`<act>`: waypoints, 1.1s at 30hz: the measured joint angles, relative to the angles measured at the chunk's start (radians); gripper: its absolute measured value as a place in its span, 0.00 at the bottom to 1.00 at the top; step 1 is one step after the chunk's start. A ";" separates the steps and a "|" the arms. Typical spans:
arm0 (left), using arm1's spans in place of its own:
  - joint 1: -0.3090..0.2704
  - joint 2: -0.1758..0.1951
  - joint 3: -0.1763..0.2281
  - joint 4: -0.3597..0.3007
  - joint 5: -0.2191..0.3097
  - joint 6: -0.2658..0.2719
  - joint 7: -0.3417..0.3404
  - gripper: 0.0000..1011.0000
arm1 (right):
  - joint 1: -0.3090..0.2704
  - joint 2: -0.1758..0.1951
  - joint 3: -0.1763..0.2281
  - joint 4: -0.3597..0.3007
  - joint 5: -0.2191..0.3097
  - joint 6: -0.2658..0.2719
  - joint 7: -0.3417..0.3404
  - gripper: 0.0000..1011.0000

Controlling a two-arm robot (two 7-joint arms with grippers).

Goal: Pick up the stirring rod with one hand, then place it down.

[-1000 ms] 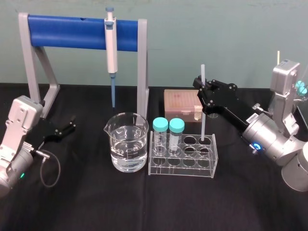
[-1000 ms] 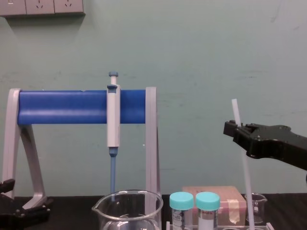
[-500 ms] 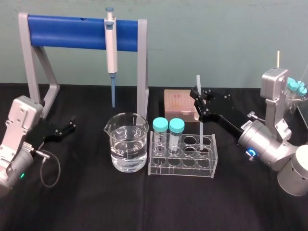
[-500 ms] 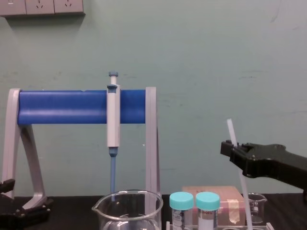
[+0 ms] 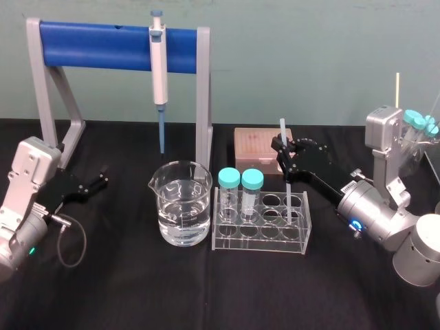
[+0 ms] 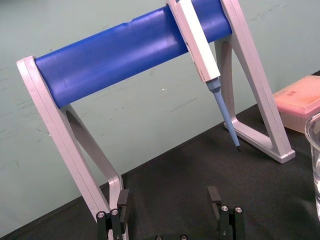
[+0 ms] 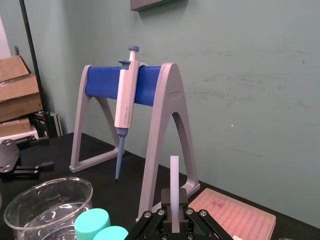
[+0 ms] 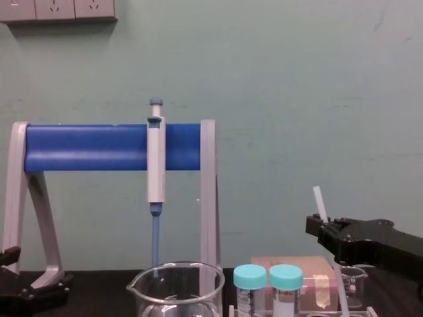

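Note:
The stirring rod (image 5: 282, 130) is a thin translucent white stick, standing nearly upright. My right gripper (image 5: 284, 157) is shut on its upper part, and the top end sticks out above the black fingers (image 7: 174, 186). The rod's lower end sits inside a rear right hole of the clear tube rack (image 5: 260, 242). In the chest view the rod (image 8: 320, 201) rises just above the right gripper (image 8: 322, 228). My left gripper (image 5: 95, 183) rests open and empty at the table's left, near the stand's foot; its fingers (image 6: 123, 199) stand well apart.
Two teal-capped vials (image 5: 240, 180) stand in the rack's left holes. A glass beaker (image 5: 181, 203) of water sits left of the rack. Behind stand a pink tip box (image 5: 258, 147) and the blue-barred stand (image 5: 103, 45), from which the pipette (image 5: 159, 65) hangs.
My right gripper has come down and slightly toward me with the rod, so the rod's lower end now sits deeper in the rack hole. The left arm has stayed still.

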 joint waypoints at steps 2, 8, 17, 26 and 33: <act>0.000 0.000 0.000 0.000 0.000 0.000 0.000 0.99 | 0.001 -0.002 0.001 0.002 -0.001 0.002 -0.001 0.07; 0.000 0.000 0.000 0.000 0.000 0.000 0.000 0.99 | 0.001 -0.005 0.003 0.002 -0.009 0.004 -0.009 0.07; 0.000 0.000 0.000 0.000 0.000 0.000 0.000 0.99 | 0.001 -0.004 0.004 0.002 -0.008 0.004 -0.009 0.07; 0.000 0.000 0.000 0.000 0.000 0.000 0.000 0.99 | 0.001 -0.003 0.004 0.001 -0.006 0.003 -0.007 0.31; 0.000 0.000 0.000 0.000 0.000 0.000 0.000 0.99 | 0.001 -0.003 0.004 0.001 -0.005 0.003 -0.006 0.52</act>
